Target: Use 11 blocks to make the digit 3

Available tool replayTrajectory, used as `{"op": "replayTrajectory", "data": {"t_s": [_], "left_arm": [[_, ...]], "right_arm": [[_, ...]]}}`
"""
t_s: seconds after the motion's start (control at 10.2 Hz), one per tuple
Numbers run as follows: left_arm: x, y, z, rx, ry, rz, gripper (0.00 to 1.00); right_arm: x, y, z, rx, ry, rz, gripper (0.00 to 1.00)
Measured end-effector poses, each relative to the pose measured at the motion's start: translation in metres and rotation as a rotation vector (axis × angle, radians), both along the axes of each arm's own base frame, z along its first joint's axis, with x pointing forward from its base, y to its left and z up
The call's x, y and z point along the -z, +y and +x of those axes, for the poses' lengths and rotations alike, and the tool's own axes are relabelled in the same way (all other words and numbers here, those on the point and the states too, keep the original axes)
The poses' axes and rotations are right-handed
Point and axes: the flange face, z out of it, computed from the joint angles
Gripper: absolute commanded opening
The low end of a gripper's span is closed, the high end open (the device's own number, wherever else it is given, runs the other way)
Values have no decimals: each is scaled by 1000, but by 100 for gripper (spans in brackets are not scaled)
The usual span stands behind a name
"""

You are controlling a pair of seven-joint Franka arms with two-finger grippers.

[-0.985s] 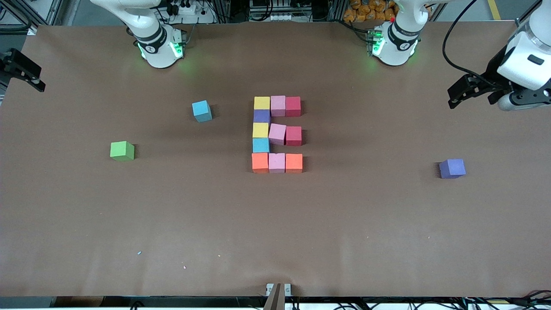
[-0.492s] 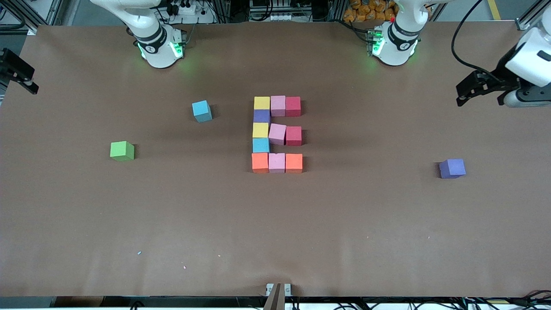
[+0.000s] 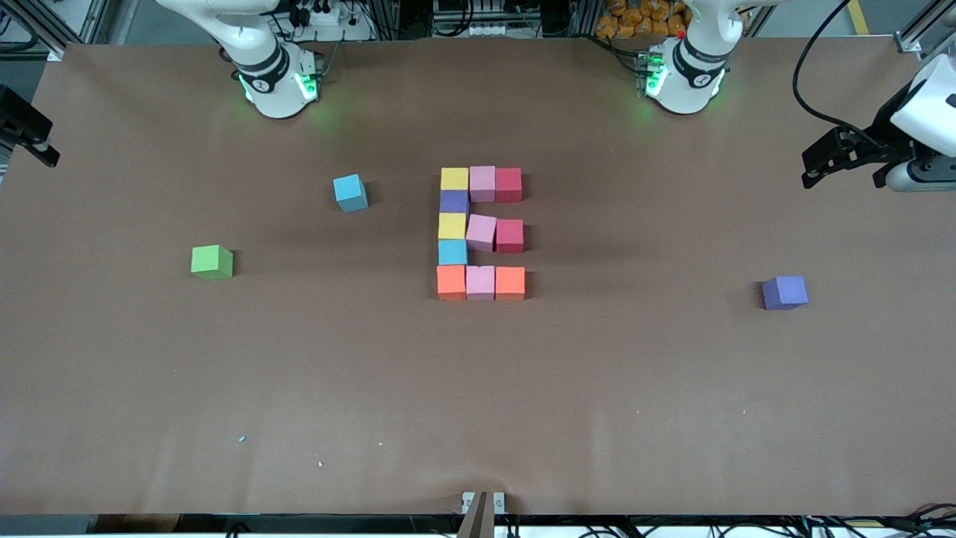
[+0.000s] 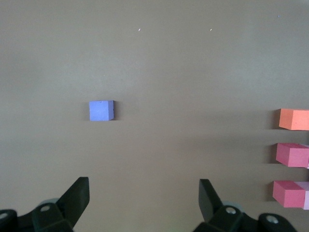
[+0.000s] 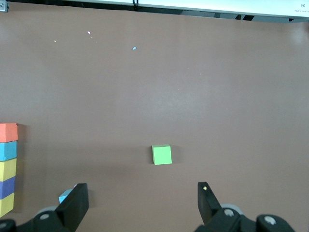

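Note:
In the middle of the table stands the digit 3 [image 3: 481,232], made of touching blocks. Its spine runs yellow [image 3: 454,178], purple [image 3: 453,201], yellow, blue [image 3: 452,252], orange [image 3: 451,282]. Each of its three bars runs from the spine through a pink block, two to a red block and one to an orange block [image 3: 510,282]. My left gripper [image 3: 842,183] hangs open over the left arm's end of the table, holding nothing [image 4: 144,182]. My right gripper [image 3: 33,138] hangs open and empty [image 5: 142,187] at the right arm's end.
A loose purple cube [image 3: 784,291] [image 4: 101,110] lies toward the left arm's end. A green cube [image 3: 212,261] [image 5: 161,154] and a loose blue cube [image 3: 350,192] lie toward the right arm's end. Brown paper [image 3: 478,388] covers the table.
Both arms have drawn back outward, each toward its own end of the table. No block has moved.

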Motion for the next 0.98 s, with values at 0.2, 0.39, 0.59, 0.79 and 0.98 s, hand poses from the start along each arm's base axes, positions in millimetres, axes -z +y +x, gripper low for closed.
{"op": "replayTrajectory", "data": {"t_s": [0.2,0.39,0.59,0.79,0.98], "left_arm": [[-1,0,0,0,-2,0,100],[-1,0,0,0,-3,0,100],[-1,0,0,0,-3,0,100],[-1,-1,0,2,-2,-6,100],[2,-4,1,2,6,-29,100]], "right_arm": [[-2,-3,0,5,-8,0,100],[-7,-3,-1,5,-18,1,100],[-8,-3,-1,6,-19,1,100],[-8,-5,-1,9,-19,1,100],[-7,-5,-1,10,-19,1,100]]}}
